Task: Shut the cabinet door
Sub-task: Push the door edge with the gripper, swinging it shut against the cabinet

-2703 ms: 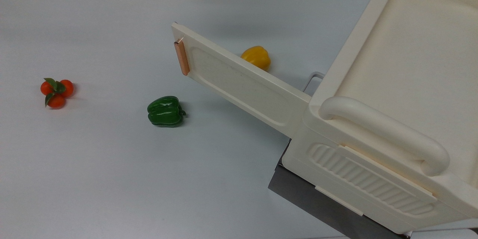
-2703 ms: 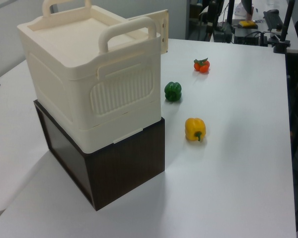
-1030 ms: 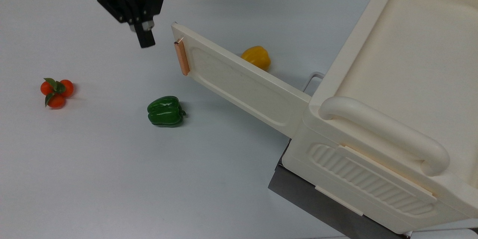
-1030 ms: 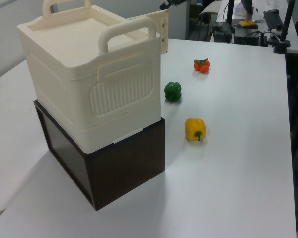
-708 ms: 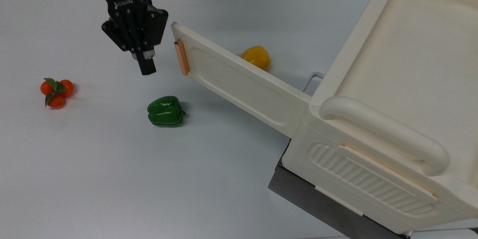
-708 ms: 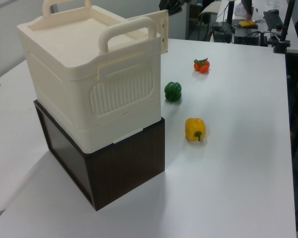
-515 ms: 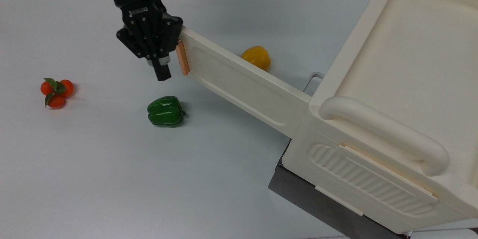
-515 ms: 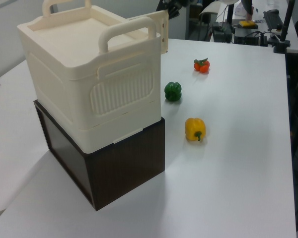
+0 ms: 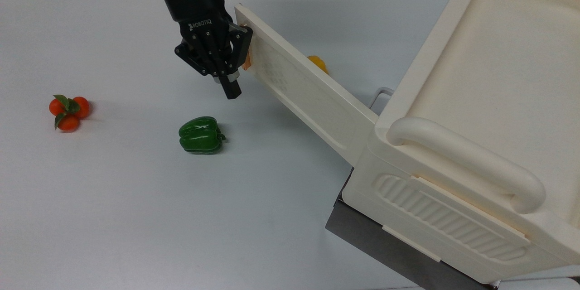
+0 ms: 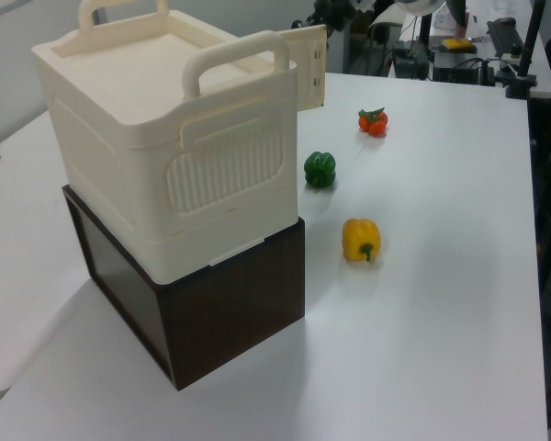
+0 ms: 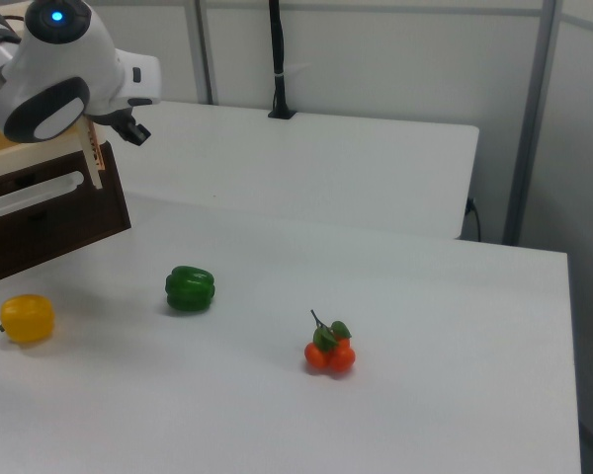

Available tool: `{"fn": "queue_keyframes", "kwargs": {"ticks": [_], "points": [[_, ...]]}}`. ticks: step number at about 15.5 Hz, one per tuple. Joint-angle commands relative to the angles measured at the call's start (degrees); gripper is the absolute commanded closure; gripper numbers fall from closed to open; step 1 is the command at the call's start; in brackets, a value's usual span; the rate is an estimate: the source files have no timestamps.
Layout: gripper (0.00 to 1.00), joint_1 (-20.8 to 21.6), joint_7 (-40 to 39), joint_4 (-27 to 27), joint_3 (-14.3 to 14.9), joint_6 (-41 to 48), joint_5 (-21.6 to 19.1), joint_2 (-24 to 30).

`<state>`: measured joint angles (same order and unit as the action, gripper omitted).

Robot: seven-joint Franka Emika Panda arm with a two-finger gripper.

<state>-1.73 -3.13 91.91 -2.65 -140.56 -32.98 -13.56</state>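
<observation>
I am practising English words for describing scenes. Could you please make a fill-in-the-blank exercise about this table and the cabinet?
1. The gripper is beside the free edge of the cabinet door, which stands ____.
2. The cabinet rests on a dark ____ box.
3. In the left view, the pepper between the yellow pepper and the orange fruit cluster is ____.

Missing words: open; brown; green
</observation>
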Motion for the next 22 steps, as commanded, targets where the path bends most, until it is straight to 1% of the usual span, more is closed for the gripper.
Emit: {"fn": "queue_keyframes", "kwargs": {"ticks": [1,3,7,15,17,22], "points": [[1.00,0.50,0.05,1.34,-0.34,6.68,-0.15,3.02],[1.00,0.50,0.14,1.25,-0.95,9.67,-0.15,3.72],[1.00,0.41,0.23,1.17,-3.50,11.97,0.11,4.07],[1.00,0.41,2.60,1.17,-9.91,12.06,0.55,3.99],[1.00,0.50,2.69,1.25,-10.80,12.06,0.46,3.98],[1.00,0.50,3.83,1.25,-14.05,11.27,0.46,3.63]]}}
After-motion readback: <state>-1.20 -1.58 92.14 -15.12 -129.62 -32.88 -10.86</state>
